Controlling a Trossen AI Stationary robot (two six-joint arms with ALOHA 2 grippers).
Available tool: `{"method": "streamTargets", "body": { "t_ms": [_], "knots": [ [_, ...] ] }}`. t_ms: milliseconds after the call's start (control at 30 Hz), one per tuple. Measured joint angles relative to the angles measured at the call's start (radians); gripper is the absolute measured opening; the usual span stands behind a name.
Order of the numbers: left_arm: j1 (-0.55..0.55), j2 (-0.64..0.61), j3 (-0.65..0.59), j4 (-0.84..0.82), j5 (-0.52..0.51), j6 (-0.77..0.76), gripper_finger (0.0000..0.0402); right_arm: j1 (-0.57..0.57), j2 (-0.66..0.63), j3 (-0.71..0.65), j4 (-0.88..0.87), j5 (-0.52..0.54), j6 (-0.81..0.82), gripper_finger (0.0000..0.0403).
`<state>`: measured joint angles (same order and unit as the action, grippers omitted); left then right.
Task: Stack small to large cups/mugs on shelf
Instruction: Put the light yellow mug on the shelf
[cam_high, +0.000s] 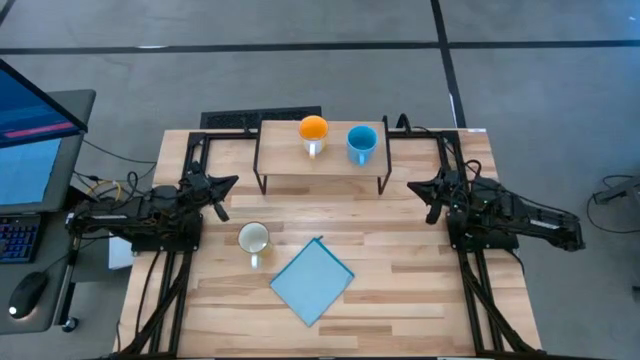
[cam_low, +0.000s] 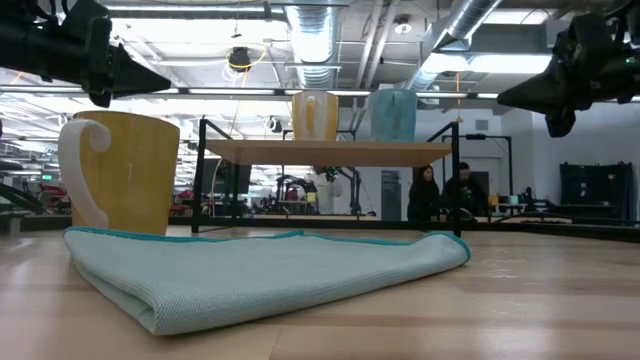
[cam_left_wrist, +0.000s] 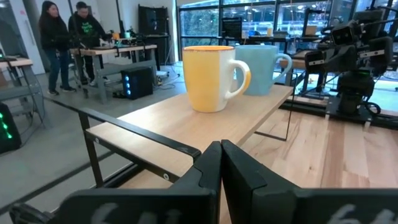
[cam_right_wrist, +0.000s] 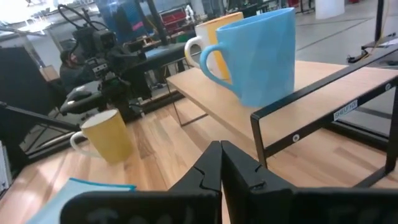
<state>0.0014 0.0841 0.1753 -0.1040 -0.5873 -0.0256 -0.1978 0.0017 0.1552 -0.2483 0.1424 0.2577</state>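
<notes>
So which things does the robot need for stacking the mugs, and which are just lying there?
Needed: orange mug, blue mug, both on the shelf; yellow mug on the table.
Just lying there: blue cloth, keyboard, mouse.

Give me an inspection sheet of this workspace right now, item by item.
Surface: wooden table, bare around the items.
Job's things: orange mug and light blue mug upright, side by side on the shelf; cream mug on the table, in front of the shelf.
Clutter: light blue cloth flat near the front.
Hands: left hand and right hand shut, empty, off the shelf's ends.
Cables: wires left of the table.
Surroundings: monitor, people behind.
</notes>
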Motion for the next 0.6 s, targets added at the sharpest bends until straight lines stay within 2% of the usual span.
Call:
{"method": "streamTargets", "body": {
  "t_ms": [300, 600],
  "knots": [
    [0.0, 0.0, 0.0, 0.036, 0.002, 0.005, 0.0, 0.0, 0.0, -0.105, 0.17, 0.022, 0.034, 0.0027],
    [0.0, -0.002, -0.001, 0.066, 0.007, 0.017, 0.0, -0.001, 0.0, -0.111, 0.182, 0.023, 0.03, 0.0025]
  ]
}}
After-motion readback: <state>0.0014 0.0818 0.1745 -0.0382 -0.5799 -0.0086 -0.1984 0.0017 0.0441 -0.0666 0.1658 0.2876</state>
